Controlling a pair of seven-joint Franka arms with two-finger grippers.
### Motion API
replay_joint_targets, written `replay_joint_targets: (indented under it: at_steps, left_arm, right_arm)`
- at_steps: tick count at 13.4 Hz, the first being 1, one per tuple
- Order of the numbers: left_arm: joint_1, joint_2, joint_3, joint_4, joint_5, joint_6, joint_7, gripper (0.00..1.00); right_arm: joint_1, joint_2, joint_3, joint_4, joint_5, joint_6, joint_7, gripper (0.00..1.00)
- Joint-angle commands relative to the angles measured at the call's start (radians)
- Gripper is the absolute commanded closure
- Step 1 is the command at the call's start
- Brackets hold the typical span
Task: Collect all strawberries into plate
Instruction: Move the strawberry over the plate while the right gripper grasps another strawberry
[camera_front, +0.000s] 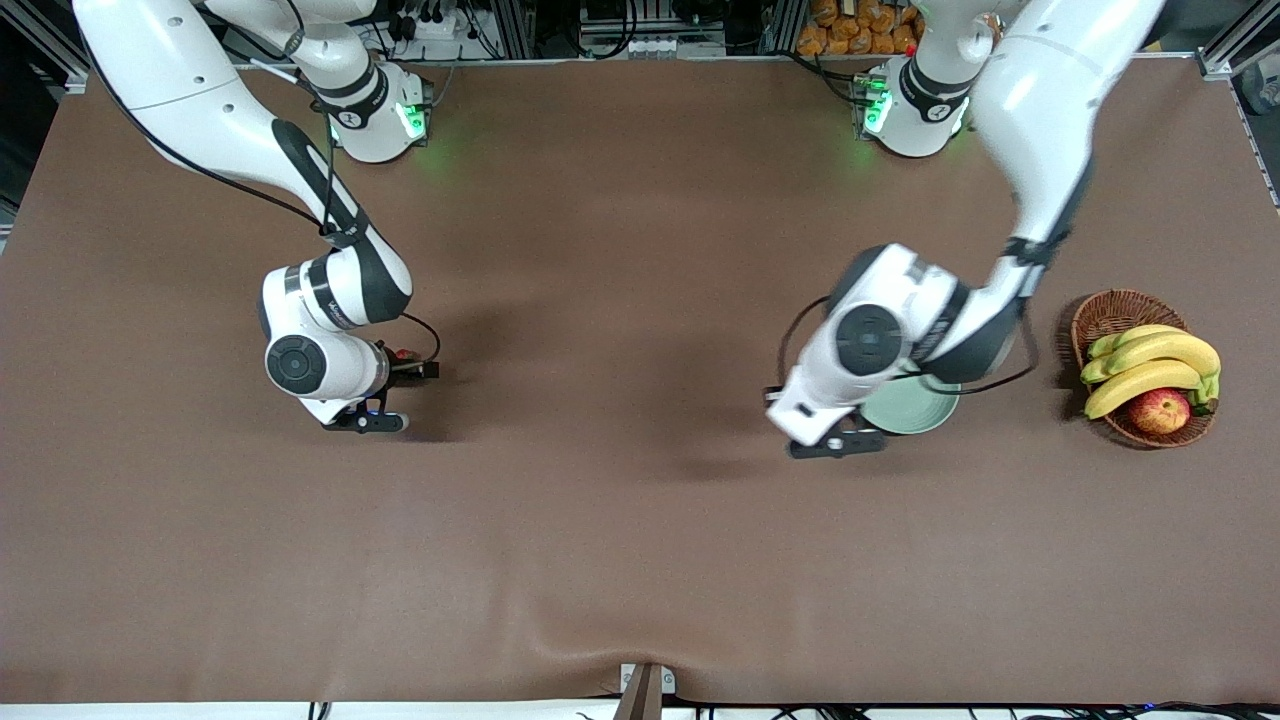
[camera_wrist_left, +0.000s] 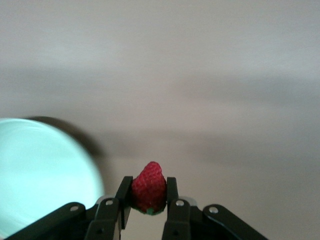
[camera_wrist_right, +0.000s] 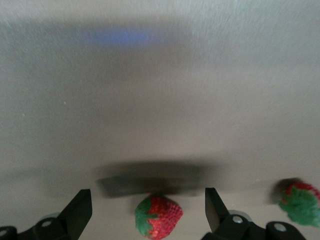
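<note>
My left gripper (camera_wrist_left: 149, 194) is shut on a red strawberry (camera_wrist_left: 149, 186), held above the brown table just beside the pale green plate (camera_wrist_left: 40, 175). From the front, the left arm covers part of the plate (camera_front: 915, 412). My right gripper (camera_wrist_right: 148, 200) is open and low over the table at the right arm's end. A second strawberry (camera_wrist_right: 159, 216) with a green cap lies on the table between its fingers, touching neither. A third strawberry (camera_wrist_right: 300, 202) lies beside it, outside the fingers. One of these berries (camera_front: 404, 353) shows as a red speck by the right hand.
A brown wicker basket (camera_front: 1110, 312) with bananas (camera_front: 1150, 362) and a red-yellow apple (camera_front: 1160, 410) stands beside the plate at the left arm's end. The brown mat (camera_front: 620, 300) stretches between the two arms.
</note>
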Motion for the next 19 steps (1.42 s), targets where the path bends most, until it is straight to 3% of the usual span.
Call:
replay_joint_targets:
  at_steps: [1, 3, 5, 6, 7, 8, 9, 12, 15, 19]
  left_arm:
    - [0.171, -0.067, -0.064, -0.165, 0.025, 0.023, 0.119, 1.00]
    - [0.206, -0.050, -0.064, -0.207, 0.067, 0.060, 0.121, 1.00]
    - [0.249, -0.022, -0.061, -0.277, 0.139, 0.217, 0.121, 1.00]
    - [0.280, -0.004, -0.061, -0.282, 0.152, 0.247, 0.121, 0.86]
    - [0.288, -0.001, -0.062, -0.281, 0.152, 0.249, 0.121, 0.59]
    - [0.286, -0.008, -0.062, -0.281, 0.152, 0.249, 0.120, 0.38]
    - [0.283, -0.017, -0.065, -0.281, 0.152, 0.246, 0.107, 0.00]
    - [0.286, -0.086, -0.120, -0.249, 0.134, 0.183, 0.101, 0.00]
    - [0.280, -0.099, -0.206, -0.097, 0.129, -0.042, 0.100, 0.00]
    - [0.236, -0.090, -0.231, 0.014, 0.005, -0.119, 0.095, 0.00]
  right_arm:
    - [-0.010, -0.048, 0.005, -0.058, 0.051, -0.001, 0.008, 0.00]
    - [-0.012, -0.050, 0.005, -0.060, 0.059, -0.012, 0.008, 0.00]
    - [-0.015, -0.056, 0.005, -0.060, 0.059, -0.024, 0.008, 0.00]
    - [-0.017, -0.059, 0.005, -0.060, 0.059, -0.026, 0.008, 0.00]
    - [-0.026, -0.060, 0.005, -0.060, 0.059, -0.025, 0.008, 0.00]
    - [-0.033, -0.059, 0.005, -0.060, 0.059, -0.024, 0.008, 0.12]
    - [-0.035, -0.059, 0.005, -0.060, 0.059, -0.024, 0.008, 0.22]
    - [-0.036, -0.056, 0.005, -0.060, 0.059, -0.024, 0.006, 0.36]
    - [-0.036, -0.056, 0.005, -0.060, 0.059, -0.034, 0.004, 0.45]
    - [-0.036, -0.056, 0.005, -0.060, 0.059, -0.040, 0.004, 0.73]
